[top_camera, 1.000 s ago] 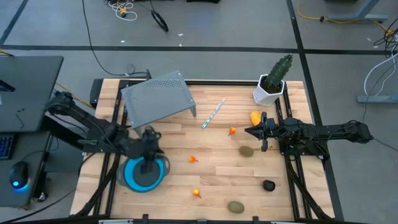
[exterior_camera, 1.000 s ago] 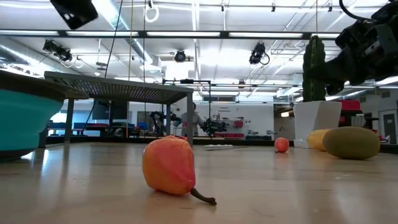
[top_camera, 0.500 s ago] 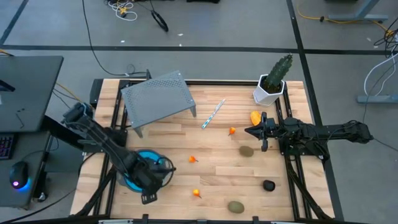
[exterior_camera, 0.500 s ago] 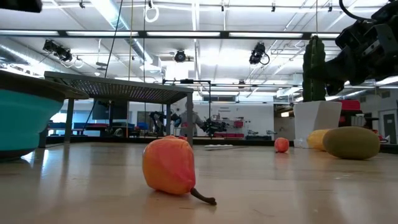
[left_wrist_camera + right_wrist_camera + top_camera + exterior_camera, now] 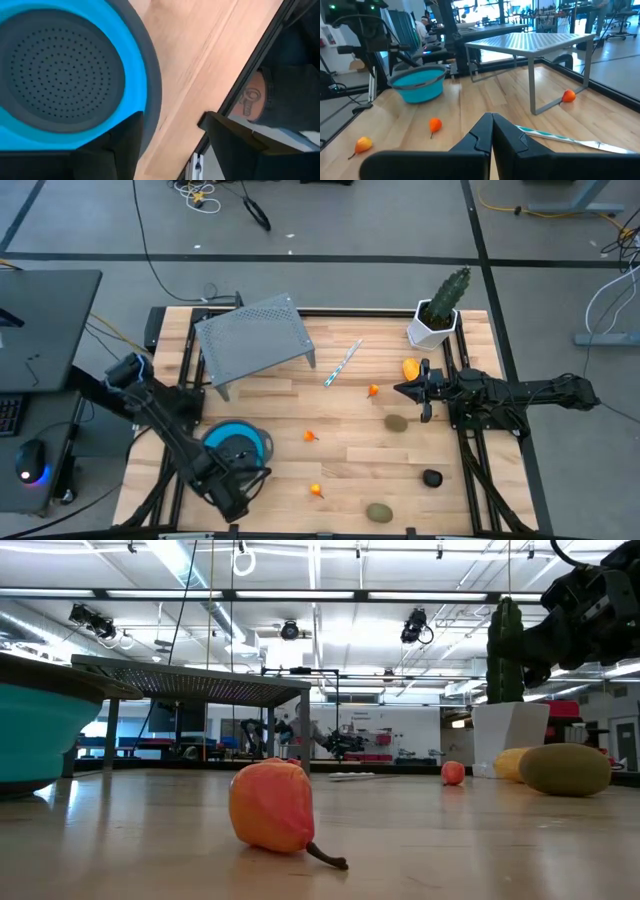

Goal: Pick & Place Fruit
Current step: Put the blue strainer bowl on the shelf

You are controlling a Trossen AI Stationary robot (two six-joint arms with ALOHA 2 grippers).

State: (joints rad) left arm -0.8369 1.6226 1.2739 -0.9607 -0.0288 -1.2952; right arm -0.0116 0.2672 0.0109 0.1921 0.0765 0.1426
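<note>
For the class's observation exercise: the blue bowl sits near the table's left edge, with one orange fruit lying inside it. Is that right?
Not quite. The blue bowl does sit near the table's left edge, but the left wrist view shows its perforated inside bare. The orange fruits lie on the wooden table, as the high view shows.

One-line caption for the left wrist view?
Left pincer, fingers apart and empty, beside the blue perforated bowl at the wooden table edge.

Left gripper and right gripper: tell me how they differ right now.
The left gripper hangs at the table's near-left edge beside the blue bowl, fingers apart; the right gripper sits mid-right near the yellow-orange fruit, fingers pressed shut. Both hold nothing.
</note>
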